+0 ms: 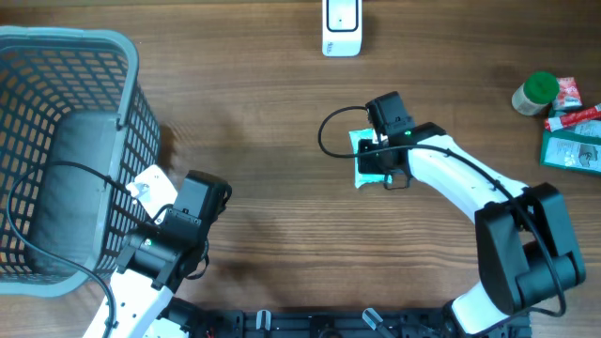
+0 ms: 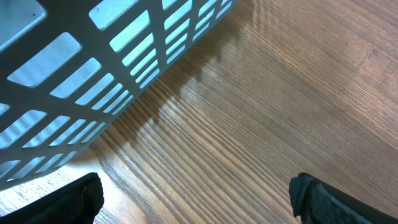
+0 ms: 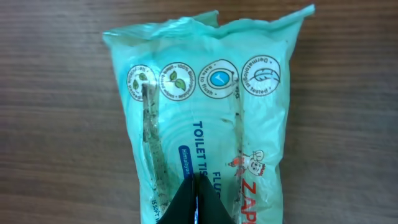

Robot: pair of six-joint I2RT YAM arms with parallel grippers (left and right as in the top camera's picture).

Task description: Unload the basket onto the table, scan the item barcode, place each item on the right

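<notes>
The item is a teal toilet-tissue packet [image 3: 205, 106] lying flat on the wooden table, printed side up; in the overhead view the packet [image 1: 360, 143] sits mid-table, mostly under my right arm. My right gripper [image 3: 196, 186] is shut, its two black fingertips meeting on the middle of the packet's top face, with nothing between them. The same right gripper [image 1: 380, 155] shows from above. A white scanner [image 1: 341, 26] stands at the table's far edge. My left gripper [image 2: 199, 199] hangs open over bare wood beside the basket, nothing between its fingers. No barcode shows.
A grey-blue mesh basket [image 1: 70, 38] fills the far left; its wall [image 2: 124, 56] is close to my left gripper. At the far right lie a green-lidded jar [image 1: 536, 92], red packets [image 1: 575, 105] and a teal box [image 1: 573, 150].
</notes>
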